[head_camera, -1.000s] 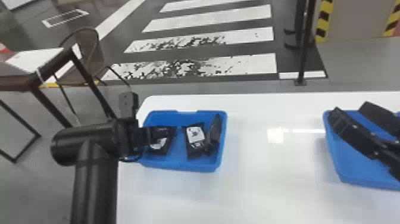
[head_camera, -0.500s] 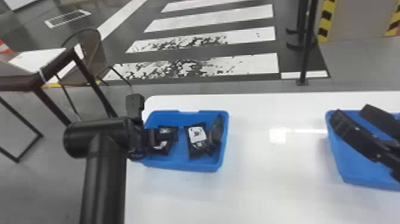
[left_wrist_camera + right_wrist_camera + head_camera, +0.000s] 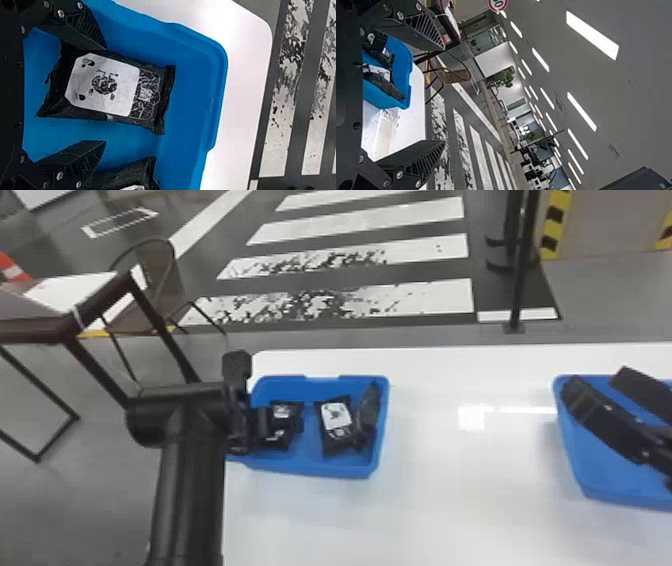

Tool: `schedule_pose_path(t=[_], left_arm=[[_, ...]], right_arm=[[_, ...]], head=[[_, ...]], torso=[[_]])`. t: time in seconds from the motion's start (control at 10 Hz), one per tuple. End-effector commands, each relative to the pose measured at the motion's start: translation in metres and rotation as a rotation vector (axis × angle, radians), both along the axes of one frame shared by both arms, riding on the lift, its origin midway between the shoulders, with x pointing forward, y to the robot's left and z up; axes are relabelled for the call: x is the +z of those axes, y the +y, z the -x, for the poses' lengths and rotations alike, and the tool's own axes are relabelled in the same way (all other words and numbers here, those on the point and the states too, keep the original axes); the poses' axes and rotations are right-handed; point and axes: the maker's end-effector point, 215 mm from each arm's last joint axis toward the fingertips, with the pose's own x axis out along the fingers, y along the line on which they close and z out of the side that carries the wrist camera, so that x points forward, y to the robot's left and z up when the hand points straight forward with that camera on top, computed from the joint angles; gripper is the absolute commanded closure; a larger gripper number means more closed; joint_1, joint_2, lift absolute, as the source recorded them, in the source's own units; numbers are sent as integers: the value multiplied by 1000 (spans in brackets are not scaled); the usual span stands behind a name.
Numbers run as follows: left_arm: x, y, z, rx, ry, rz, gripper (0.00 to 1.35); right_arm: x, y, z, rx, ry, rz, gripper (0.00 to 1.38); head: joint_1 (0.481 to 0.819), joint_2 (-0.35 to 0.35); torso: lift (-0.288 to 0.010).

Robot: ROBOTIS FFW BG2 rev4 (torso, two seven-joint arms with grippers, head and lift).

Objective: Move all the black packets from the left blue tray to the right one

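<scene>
My left gripper (image 3: 264, 424) is over the left side of the left blue tray (image 3: 310, 471), by a black packet (image 3: 281, 413). In the left wrist view, this left gripper (image 3: 104, 95) has its fingers apart, with the packet (image 3: 146, 93), white label up, lying between and beyond them. A second labelled packet (image 3: 336, 416) lies mid-tray; a third (image 3: 369, 409) leans near the right wall. Over the right blue tray (image 3: 585, 470), my right gripper (image 3: 596, 379) stands open. In the right wrist view, nothing is between the tips of that right gripper (image 3: 443, 95).
Both trays rest on a white table (image 3: 465, 490), with a wide stretch of tabletop between them. Behind the table stands a dark post (image 3: 520, 265). A brown table (image 3: 65, 327) and a chair (image 3: 160, 285) are off to the left.
The left arm has shifted to the right, bringing its gripper farther over the left tray and its nearest packet. The right gripper keeps its place above the right tray.
</scene>
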Motion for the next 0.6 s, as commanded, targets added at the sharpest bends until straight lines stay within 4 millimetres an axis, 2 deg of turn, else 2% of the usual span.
schedule_pose_path(t=[0.0, 0.1, 0.3, 0.5], left_arm=[[-7, 8, 4, 22, 24, -2, 188], [-11, 9, 4, 29, 35, 6, 231], [-15, 13, 4, 38, 36, 1, 444], [-17, 16, 6, 52, 38, 11, 759]], right_arm=[[0, 1, 1, 4, 4, -3, 193], [0, 1, 1, 6, 3, -2, 193], [-1, 2, 1, 8, 5, -6, 193], [-4, 2, 2, 11, 15, -12, 193]], head=[[695, 322], [695, 330], [695, 337], [695, 342]], torso=[[-140], [-140], [-140], [-140]])
